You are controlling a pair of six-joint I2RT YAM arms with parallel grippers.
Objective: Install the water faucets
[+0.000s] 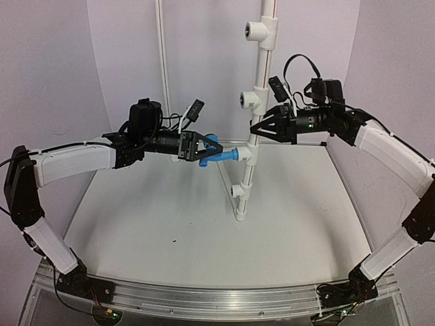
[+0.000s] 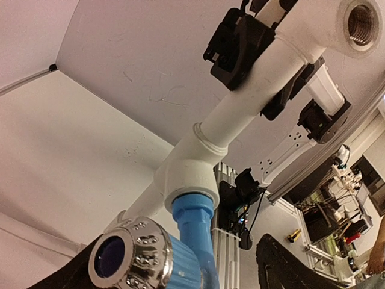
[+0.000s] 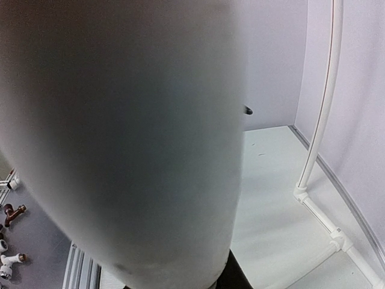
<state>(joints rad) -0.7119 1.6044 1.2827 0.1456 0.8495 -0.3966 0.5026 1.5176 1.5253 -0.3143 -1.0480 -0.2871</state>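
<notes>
I see the pipe [image 1: 258, 88] standing upright on the counter [image 1: 204, 224], around its middle. The faucet [image 1: 221, 155] sits in a tee [image 1: 247, 155] on the pipe's left side, pointing left. My left gripper [image 1: 207, 151] straddles it from the left; my right gripper [image 1: 257, 127] meets the pipe from the right, higher up.

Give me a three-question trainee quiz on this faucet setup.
1. True or false: the blue faucet sits in the top tee of the white pipe.
2. Whose fingers clamp the white pipe: A, the left gripper, or B, the right gripper?
3. Fill in: the left gripper's fingers stand around the faucet's ____ end.

Key: 1 false, it is in the third tee down. 2 B. 3 knob.
</notes>
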